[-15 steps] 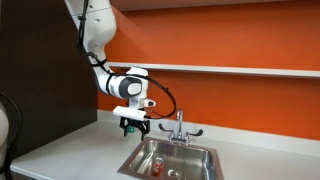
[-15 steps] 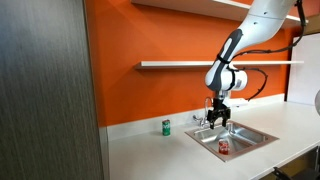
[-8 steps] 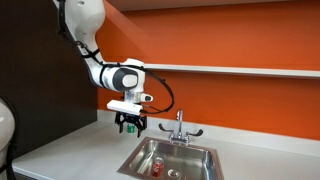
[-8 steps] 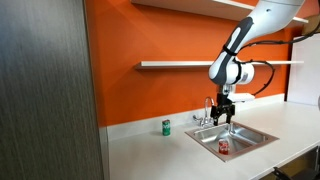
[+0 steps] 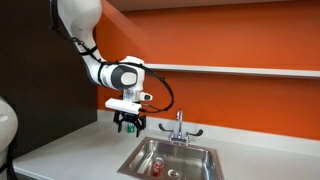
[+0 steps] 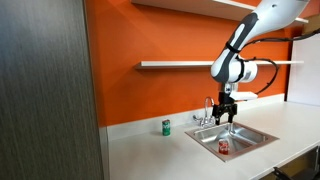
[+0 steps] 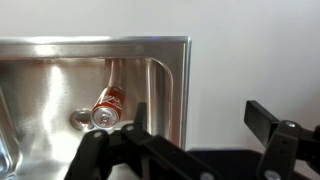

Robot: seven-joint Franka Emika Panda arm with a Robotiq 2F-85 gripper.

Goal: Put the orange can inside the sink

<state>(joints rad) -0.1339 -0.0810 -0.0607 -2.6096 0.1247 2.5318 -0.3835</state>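
The orange can [image 7: 106,104] stands upright on the floor of the steel sink [image 7: 170,90], next to the drain hole. It also shows in both exterior views [image 5: 158,168] [image 6: 224,147] inside the basin [image 5: 140,157] [image 6: 250,137]. My gripper [image 5: 129,125] [image 6: 226,115] [image 7: 200,115] is open and empty. It hangs in the air above the sink's rim and the counter beside it, well clear of the can.
A chrome faucet [image 5: 179,126] [image 6: 208,110] with two side handles stands behind the basin. A green can [image 6: 166,126] stands upright on the white counter near the orange wall. A shelf [image 6: 180,65] runs along the wall above.
The arm has risen and drifted slightly away from over the basin, gripper open throughout. The can has stayed in the sink.
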